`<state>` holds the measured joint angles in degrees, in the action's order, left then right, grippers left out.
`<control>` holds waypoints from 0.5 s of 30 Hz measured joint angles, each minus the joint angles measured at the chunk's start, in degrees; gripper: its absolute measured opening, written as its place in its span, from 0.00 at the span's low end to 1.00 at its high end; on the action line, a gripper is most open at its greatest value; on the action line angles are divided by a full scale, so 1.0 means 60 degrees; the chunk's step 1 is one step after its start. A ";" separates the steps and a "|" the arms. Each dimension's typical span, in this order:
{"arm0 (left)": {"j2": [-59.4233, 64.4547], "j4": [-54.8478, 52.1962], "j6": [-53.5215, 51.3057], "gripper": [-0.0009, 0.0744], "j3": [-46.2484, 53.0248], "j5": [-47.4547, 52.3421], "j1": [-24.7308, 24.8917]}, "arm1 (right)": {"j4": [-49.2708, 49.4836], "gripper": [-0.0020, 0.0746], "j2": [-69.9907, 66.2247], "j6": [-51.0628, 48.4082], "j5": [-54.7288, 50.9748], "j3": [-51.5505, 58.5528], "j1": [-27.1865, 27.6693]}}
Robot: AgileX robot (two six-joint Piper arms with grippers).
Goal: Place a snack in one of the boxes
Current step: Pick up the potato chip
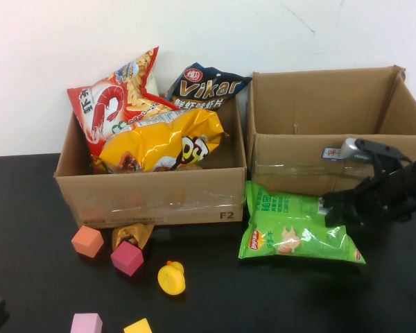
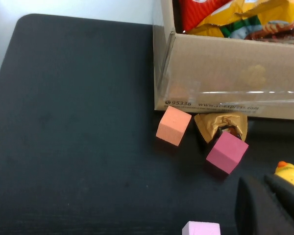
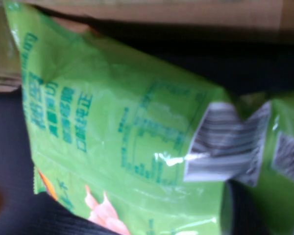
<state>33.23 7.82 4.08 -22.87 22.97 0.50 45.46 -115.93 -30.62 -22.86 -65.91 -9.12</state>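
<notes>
A green snack bag lies on the black table in front of the empty right cardboard box. My right gripper is at the bag's far right edge and is partly open. In the right wrist view the bag fills the frame, creased near its barcode, with one dark finger over it. The left box holds several snack bags. My left gripper is shut and empty, high over the table near a yellow duck.
In front of the left box lie an orange cube, a magenta cube, a gold wrapper and the yellow duck. A pink cube and a yellow block lie at the front edge.
</notes>
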 joint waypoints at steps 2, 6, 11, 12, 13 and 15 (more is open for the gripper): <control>0.0000 0.0000 0.0000 0.01 0.0000 0.0036 0.0000 | 0.0018 0.39 -0.0088 0.0039 0.0000 0.0000 0.0000; 0.0000 0.0014 0.0000 0.01 0.0000 0.0102 0.0000 | -0.0096 0.48 -0.0120 0.0039 0.0165 0.0000 0.0000; 0.0000 0.0014 0.0000 0.01 0.0000 0.0118 0.0000 | -0.0037 0.50 -0.0120 0.0001 0.0580 0.0000 0.0000; 0.0000 0.0014 0.0000 0.01 0.0000 0.0118 0.0000 | 0.0043 0.51 -0.0128 -0.0016 0.0638 0.0000 0.0000; 0.0000 0.0014 0.0000 0.01 0.0000 0.0118 0.0000 | 0.0144 0.52 -0.0163 -0.0013 0.0676 0.0000 0.0000; 0.0000 0.0014 0.0000 0.01 0.0000 0.0118 0.0000 | 0.0340 0.54 -0.0241 -0.0019 0.0690 0.0000 0.0000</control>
<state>33.23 7.91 4.08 -22.87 23.68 0.50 47.50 -117.38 -30.74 -18.72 -65.91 -9.12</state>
